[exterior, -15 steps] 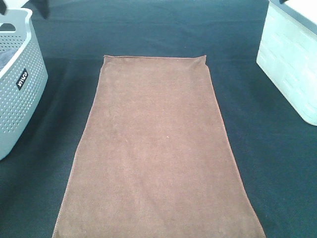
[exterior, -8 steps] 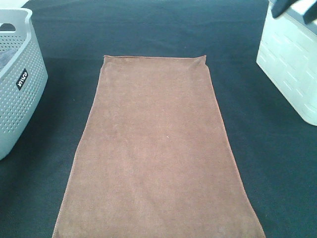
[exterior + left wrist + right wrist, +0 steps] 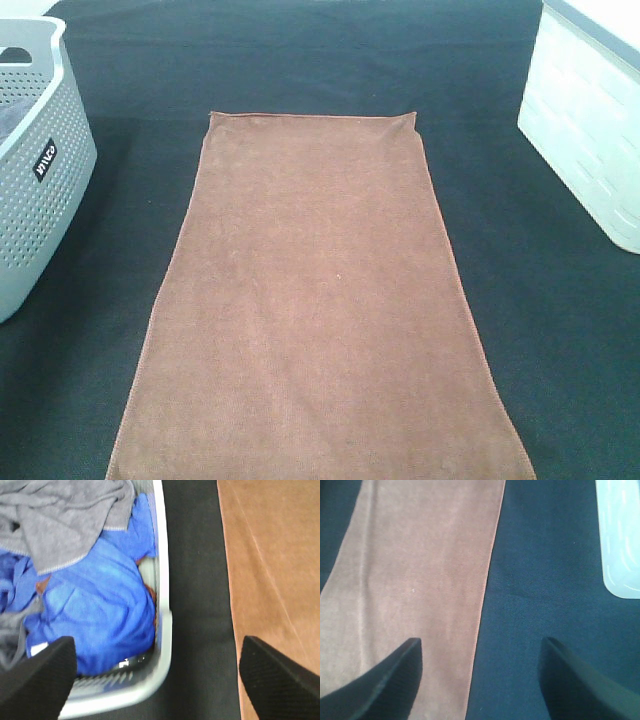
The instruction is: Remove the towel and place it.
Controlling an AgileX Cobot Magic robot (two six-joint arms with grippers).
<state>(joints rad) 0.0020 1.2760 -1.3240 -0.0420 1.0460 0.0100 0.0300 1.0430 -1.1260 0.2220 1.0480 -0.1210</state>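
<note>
1. The right gripper (image 3: 480, 680) hangs with its jaws partly open and holding nothing, astride the towel's (image 3: 415, 580) hemmed long edge: one finger over brown pile, the other over the black table cloth (image 3: 545, 580).
2. The left gripper (image 3: 157, 680), jaws likewise apart and empty, straddles the grey perforated basket's (image 3: 165, 630) rim, the towel just beside one finger.
3. The right arm seems nearer.
4. The towel (image 3: 320, 300) lies flat mid-table, long axis running near to far, between the basket (image 3: 40, 200) and a white bin (image 3: 590, 130).

Both grippers' jaws apart, empty.
</note>
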